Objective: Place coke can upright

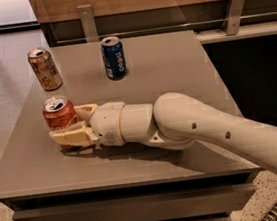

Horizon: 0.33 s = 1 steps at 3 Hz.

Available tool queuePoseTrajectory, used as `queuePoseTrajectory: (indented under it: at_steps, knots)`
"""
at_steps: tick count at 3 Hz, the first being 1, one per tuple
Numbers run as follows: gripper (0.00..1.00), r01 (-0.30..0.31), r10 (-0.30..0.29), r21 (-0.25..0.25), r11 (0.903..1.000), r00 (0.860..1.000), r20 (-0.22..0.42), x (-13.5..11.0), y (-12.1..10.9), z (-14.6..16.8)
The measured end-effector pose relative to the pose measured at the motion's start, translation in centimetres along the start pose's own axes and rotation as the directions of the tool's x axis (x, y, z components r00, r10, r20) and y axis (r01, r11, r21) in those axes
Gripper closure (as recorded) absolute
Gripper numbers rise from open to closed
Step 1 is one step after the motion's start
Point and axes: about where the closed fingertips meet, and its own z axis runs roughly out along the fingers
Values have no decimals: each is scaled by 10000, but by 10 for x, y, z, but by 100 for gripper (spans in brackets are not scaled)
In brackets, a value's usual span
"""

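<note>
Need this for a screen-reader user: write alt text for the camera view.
A robot arm's gripper lies low on a grey table at an upright coke can, toward the picture's left. A Pepsi can and a brown can stand upright farther back.

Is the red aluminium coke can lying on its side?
No, the coke can stands upright on the grey table, between the gripper's open fingers near its left edge.

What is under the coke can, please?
The coke can stands upright on the table. The gripper is open around it near the table's edge; its near finger covers the can's base, so the contact is hidden.
</note>
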Motion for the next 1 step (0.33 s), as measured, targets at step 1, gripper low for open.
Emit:
queuePoseTrajectory:
  at_steps: [1]
  knots:
    - [7, 0, 0, -1, 10000, 10000, 0, 0, 0, 0]
